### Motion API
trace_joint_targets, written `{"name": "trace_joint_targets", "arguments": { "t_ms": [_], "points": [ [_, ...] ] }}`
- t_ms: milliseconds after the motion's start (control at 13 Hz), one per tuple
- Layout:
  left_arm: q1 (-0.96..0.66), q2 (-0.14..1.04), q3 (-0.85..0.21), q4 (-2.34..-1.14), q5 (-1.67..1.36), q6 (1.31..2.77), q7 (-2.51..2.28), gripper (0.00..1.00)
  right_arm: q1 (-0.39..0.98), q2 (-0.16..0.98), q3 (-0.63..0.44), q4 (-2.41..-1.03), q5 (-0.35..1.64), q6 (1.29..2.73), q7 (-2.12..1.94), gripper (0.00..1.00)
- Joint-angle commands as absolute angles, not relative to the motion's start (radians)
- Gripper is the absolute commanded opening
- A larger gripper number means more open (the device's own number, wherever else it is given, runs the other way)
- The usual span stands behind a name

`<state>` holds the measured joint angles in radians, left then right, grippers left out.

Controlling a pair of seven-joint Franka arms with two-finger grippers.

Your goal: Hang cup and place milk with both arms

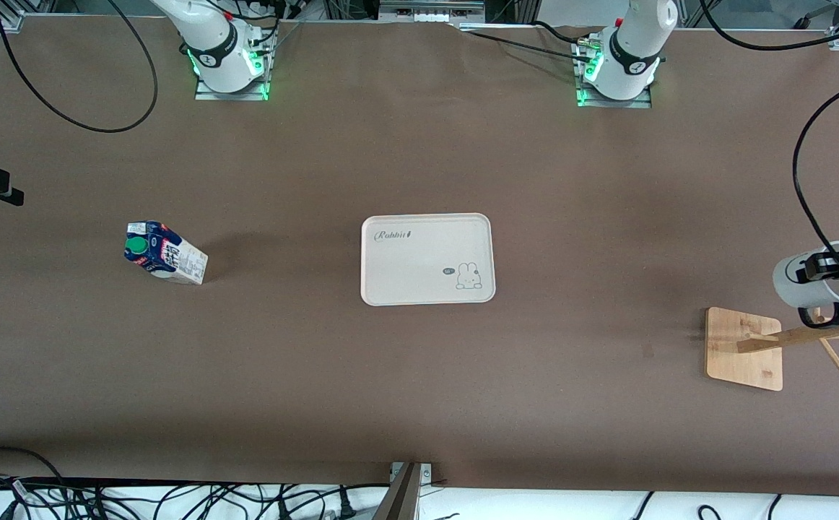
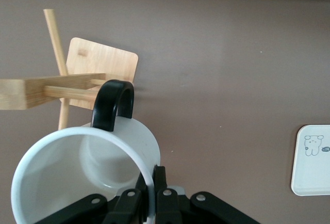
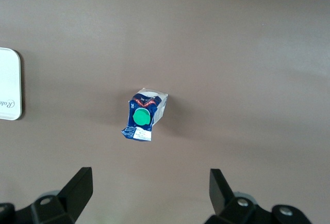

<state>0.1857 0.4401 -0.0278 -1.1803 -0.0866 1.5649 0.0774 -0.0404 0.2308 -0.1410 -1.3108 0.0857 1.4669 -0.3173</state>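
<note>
My left gripper is shut on the rim of the white cup, which it holds upright in the air over the wooden rack. In the left wrist view the fingers pinch the cup wall. The black handle is at the tip of a rack peg; I cannot tell if the peg is inside the loop. The milk stands on the table toward the right arm's end. My right gripper is open and empty, high over the milk.
A cream tray with a rabbit print lies at the table's middle, and it shows in the left wrist view and the right wrist view. The rack's upright post carries thin pegs. Black cables hang near both ends.
</note>
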Motion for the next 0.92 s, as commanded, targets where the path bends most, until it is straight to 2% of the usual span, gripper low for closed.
{"name": "trace_joint_targets", "arguments": {
  "t_ms": [0, 154, 308, 385, 462, 538, 846],
  "points": [
    [0.204, 0.452, -0.034, -1.169, -0.097, 1.549, 0.103, 0.00, -0.038, 0.190, -0.106, -1.358, 0.072, 1.483, -0.165, 1.00],
    [0.225, 0.475, -0.034, -1.170, -0.097, 1.551, 0.103, 0.00, 0.003, 0.190, -0.101, -1.351, 0.058, 1.485, 0.161, 1.00],
    [0.230, 0.488, -0.034, -1.172, -0.092, 1.548, 0.097, 0.00, 0.029, 0.192, -0.100, -1.351, -0.032, 1.479, 0.218, 1.00],
    [0.223, 0.488, -0.032, -1.175, -0.087, 1.543, 0.092, 0.13, 0.029, 0.190, -0.098, -1.351, -0.060, 1.474, 0.215, 1.00],
    [0.218, 0.486, -0.035, -1.187, -0.074, 1.543, 0.078, 0.76, 0.029, 0.190, -0.097, -1.350, -0.078, 1.467, 0.218, 1.00],
    [0.216, 0.486, -0.044, -1.189, -0.074, 1.549, 0.034, 1.00, 0.029, 0.187, -0.089, -1.350, -0.084, 1.468, 0.212, 1.00],
    [0.152, 0.439, -0.055, -1.183, -0.057, 1.514, -0.071, 1.00, 0.023, 0.176, -0.081, -1.350, -0.061, 1.477, 0.040, 1.00]
  ]
}}
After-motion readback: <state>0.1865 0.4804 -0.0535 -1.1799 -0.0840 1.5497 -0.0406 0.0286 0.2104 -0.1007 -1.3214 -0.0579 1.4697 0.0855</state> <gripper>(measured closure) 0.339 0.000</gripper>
